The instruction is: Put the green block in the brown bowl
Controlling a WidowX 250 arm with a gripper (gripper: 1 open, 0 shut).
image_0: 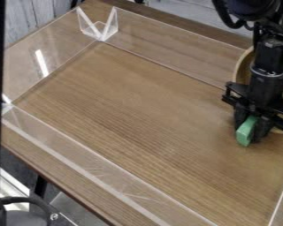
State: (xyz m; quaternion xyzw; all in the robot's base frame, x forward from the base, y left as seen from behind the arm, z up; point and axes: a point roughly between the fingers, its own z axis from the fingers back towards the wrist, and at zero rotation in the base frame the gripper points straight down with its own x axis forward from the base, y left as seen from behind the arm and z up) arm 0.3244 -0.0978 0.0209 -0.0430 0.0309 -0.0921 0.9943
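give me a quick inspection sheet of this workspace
surface: wooden table inside low clear plastic walls.
job's things: green block on the table at the right, between the gripper fingers; brown bowl only a sliver, behind the arm at the right edge.
clutter: nothing seen.
grippers: gripper points down, shut on the green block.
cables: dark cabling looped above the arm.
surroundings: clear V-shaped bracket at the far corner; grey wall beyond.
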